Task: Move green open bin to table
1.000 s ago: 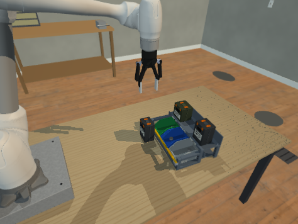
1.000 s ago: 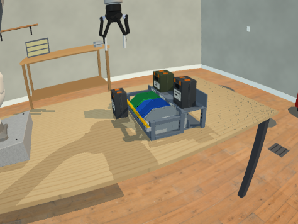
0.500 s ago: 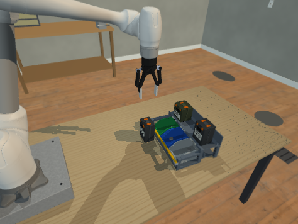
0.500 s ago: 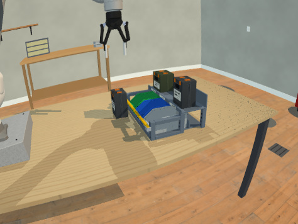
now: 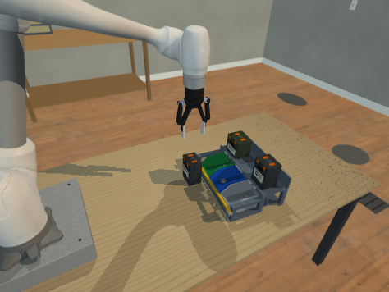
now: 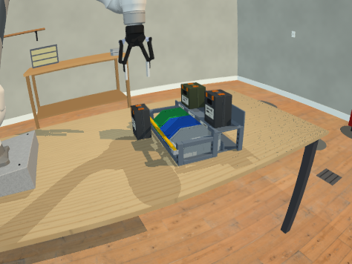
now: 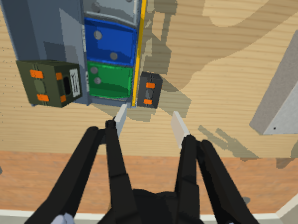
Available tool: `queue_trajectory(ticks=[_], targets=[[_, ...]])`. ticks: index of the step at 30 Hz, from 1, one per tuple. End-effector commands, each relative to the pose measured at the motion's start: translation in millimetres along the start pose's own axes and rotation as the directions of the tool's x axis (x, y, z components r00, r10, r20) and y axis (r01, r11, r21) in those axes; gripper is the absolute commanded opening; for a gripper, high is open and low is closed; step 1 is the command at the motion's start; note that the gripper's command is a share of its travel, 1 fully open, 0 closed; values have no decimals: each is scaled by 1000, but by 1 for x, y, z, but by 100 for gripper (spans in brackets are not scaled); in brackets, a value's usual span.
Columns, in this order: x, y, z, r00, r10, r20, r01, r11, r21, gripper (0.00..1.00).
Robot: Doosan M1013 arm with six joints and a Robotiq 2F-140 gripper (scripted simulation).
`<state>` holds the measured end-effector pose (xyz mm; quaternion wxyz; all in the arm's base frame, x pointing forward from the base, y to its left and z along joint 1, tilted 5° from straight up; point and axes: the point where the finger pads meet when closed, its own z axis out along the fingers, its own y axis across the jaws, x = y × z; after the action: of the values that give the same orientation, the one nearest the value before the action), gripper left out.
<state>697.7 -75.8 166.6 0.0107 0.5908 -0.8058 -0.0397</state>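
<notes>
Apparently I have the fingers (image 5: 193,133) (image 6: 137,74) about half open and holding nothing, high above the bench (image 5: 135,189) (image 6: 93,159) (image 7: 220,90), likely to clear the black box (image 5: 191,169) (image 6: 141,121) (image 7: 149,90) beside the green bin (image 5: 217,163) (image 6: 171,116) (image 7: 109,81)

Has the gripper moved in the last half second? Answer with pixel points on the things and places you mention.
Yes. The gripper (image 5: 193,134) (image 6: 137,76) (image 7: 149,114) has moved down, its fingers lower against the wooden bench (image 5: 90,40) (image 6: 74,64) behind.
</notes>
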Motion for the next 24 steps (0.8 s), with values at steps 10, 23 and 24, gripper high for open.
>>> queue_trajectory(ticks=[10,23,24], targets=[[0,0,53,1000,0,0,0,1000,0,57],[0,0,43,1000,0,0,0,1000,0,57],[0,0,43,1000,0,0,0,1000,0,57]])
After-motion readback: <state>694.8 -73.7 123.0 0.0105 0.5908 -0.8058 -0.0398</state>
